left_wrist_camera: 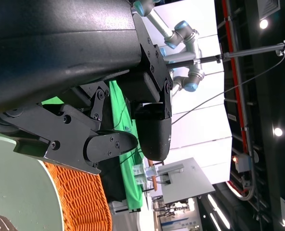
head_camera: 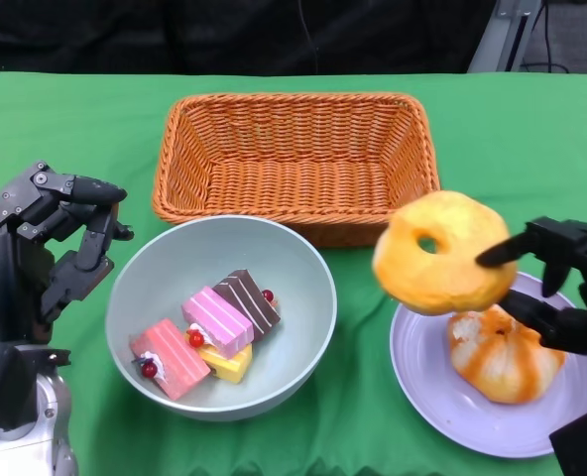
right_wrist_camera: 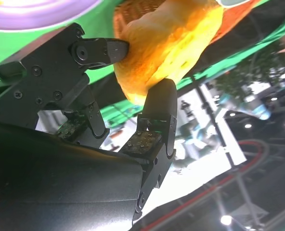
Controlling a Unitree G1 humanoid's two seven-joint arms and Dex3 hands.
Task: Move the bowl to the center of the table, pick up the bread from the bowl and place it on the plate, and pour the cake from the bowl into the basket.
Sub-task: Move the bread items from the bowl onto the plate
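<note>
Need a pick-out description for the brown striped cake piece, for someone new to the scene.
Start at the orange wicker basket at the back of the green table; the pale grey-green bowl sits just in front of it. Among the cake pieces inside, the brown striped cake piece lies nearest the basket, beside the pink striped one, and is the only dark one.

The held bread [head_camera: 445, 254] hides part of the plate [head_camera: 424, 385].

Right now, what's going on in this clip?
The right hand holds a ring-shaped bread in its fingers above the plate, where another bread already lies. The left hand hovers empty beside the bowl, which holds cake pieces. The basket has nothing in it.
</note>
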